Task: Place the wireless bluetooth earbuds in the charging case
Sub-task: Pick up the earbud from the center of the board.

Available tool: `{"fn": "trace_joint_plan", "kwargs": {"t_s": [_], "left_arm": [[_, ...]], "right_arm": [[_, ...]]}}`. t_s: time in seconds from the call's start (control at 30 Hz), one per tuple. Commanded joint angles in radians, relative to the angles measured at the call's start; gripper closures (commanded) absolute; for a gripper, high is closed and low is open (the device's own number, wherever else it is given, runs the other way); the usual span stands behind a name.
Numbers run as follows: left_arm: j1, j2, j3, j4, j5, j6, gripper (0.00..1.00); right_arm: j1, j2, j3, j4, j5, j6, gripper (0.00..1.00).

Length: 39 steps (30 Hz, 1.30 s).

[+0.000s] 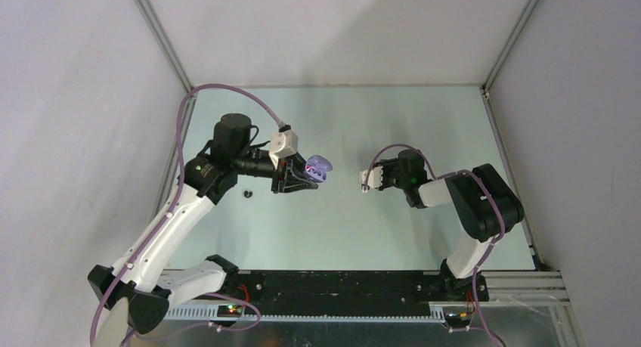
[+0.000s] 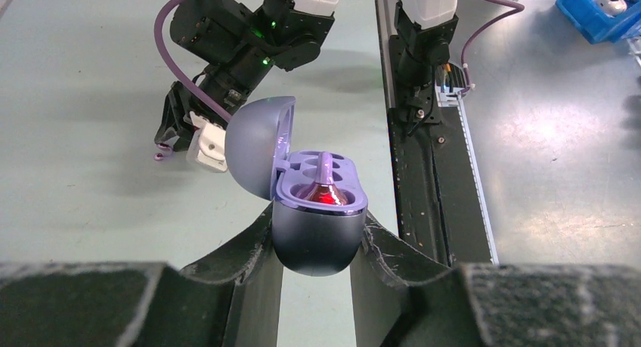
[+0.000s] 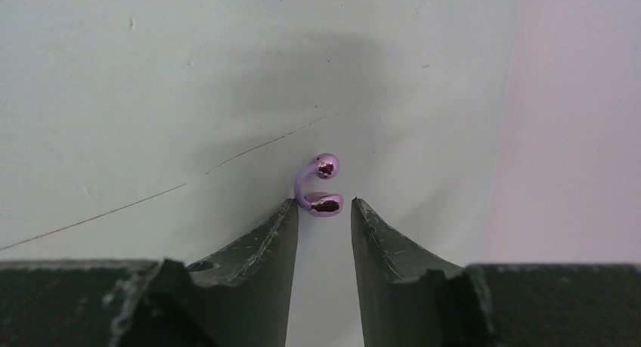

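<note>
Left gripper [image 2: 317, 224]: my fingers are pressed tight on the body of the case [image 2: 314, 249], which is held off the table [image 1: 340, 233] left of centre, lid open, face turned toward the right arm. Seated bud [image 2: 325, 190] occupies one recess; another looks free. Right gripper [image 3: 323, 208]: my fingers stand narrowly apart, by my judgement not yet gripping the purple bud [image 3: 320, 187], which sits just beyond the very tips. The case lies left of this bud, apart. Black bud [image 1: 247, 193] lies on the table, nearer my left arm
</note>
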Motion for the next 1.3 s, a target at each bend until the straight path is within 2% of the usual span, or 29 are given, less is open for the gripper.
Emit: {"fn": "trace_joint_plan", "kwargs": {"t_s": [0.0, 0.43, 0.93, 1.1, 1.27], "left_arm": [[0.006, -0.021, -0.005, 0.032, 0.035, -0.009, 0.91], [0.006, -0.016, -0.001, 0.026, 0.034, -0.005, 0.91], [0.006, -0.02, -0.003, 0.027, 0.034, -0.007, 0.91], [0.006, -0.016, 0.0, 0.024, 0.035, -0.006, 0.91], [0.006, -0.015, 0.001, 0.025, 0.035, -0.007, 0.91]], "right_arm": [[0.004, 0.05, -0.002, -0.04, -0.002, -0.023, 0.61], [0.014, 0.067, -0.002, -0.017, 0.008, -0.065, 0.58], [0.036, 0.117, -0.002, 0.096, 0.057, -0.095, 0.58], [0.041, 0.128, -0.002, 0.137, 0.079, -0.08, 0.65], [0.044, 0.111, 0.0, 0.17, 0.079, -0.036, 0.78]]}}
